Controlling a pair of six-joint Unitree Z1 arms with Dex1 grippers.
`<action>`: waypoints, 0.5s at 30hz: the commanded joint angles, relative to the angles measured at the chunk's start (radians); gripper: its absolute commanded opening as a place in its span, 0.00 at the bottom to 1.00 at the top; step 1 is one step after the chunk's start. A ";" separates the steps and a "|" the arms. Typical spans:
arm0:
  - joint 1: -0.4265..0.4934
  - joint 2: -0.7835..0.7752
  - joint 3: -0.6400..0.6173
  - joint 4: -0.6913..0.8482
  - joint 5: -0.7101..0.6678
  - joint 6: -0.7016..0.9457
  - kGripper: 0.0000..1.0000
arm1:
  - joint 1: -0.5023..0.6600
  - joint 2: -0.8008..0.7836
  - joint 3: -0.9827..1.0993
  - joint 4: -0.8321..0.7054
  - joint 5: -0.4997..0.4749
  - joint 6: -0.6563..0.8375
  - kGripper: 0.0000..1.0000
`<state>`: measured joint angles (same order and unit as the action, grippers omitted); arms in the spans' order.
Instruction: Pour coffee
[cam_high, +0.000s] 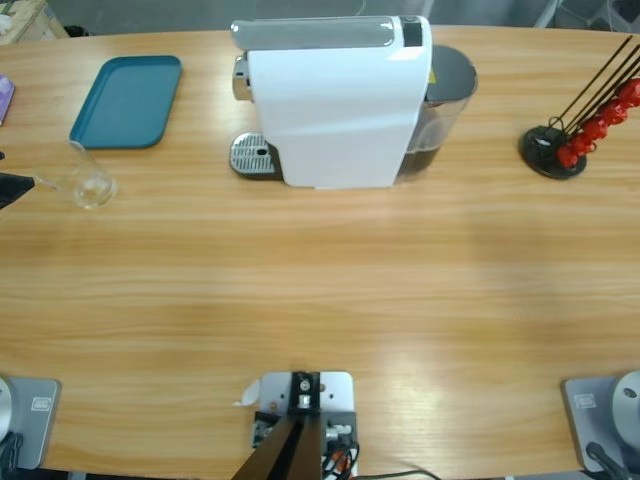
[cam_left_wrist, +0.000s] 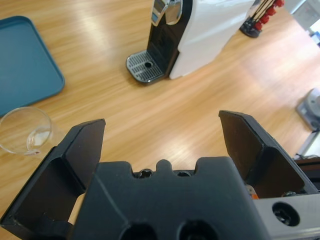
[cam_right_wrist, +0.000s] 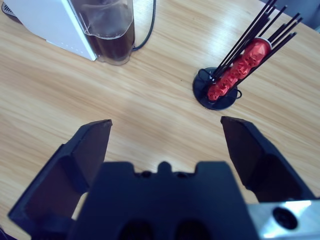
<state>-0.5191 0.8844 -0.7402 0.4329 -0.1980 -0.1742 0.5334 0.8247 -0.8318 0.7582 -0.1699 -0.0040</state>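
glass: small clear drinking glass (cam_high: 89, 184) sat at the table's 9 o'clock, just below the tray; looked pretty much empty, couldn't make out any coffee in it
left gripper (cam_left_wrist: 162, 137): matte black jaws spread wide, holding nothing, glass off at its 9 o'clock
right gripper (cam_right_wrist: 166, 135): jaws wide apart too, nothing between them
coffee machine (cam_high: 340, 100): boxy glossy white, round-cornered perforated metal drip grate, dark tank at the back
tray (cam_high: 128, 100): teal, rounded corners
pod rack (cam_high: 555, 150): black wire, red pods, 3 o'clock edge
table (cam_high: 320, 290): wood grain, lots of open room toward 6 o'clock
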 joint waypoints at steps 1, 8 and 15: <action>0.005 0.018 -0.020 0.049 -0.009 -0.007 1.00 | -0.012 0.025 0.008 -0.010 0.007 -0.008 1.00; 0.007 0.051 -0.043 0.021 0.030 -0.042 1.00 | -0.012 0.022 0.009 -0.010 0.007 -0.008 1.00; 0.007 0.245 -0.185 -0.058 0.127 -0.044 0.83 | -0.012 0.020 0.010 -0.011 0.007 -0.009 1.00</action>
<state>-0.5190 0.9352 -0.7990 0.4049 -0.1135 -0.1731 0.5334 0.8247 -0.8317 0.7581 -0.1699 -0.0040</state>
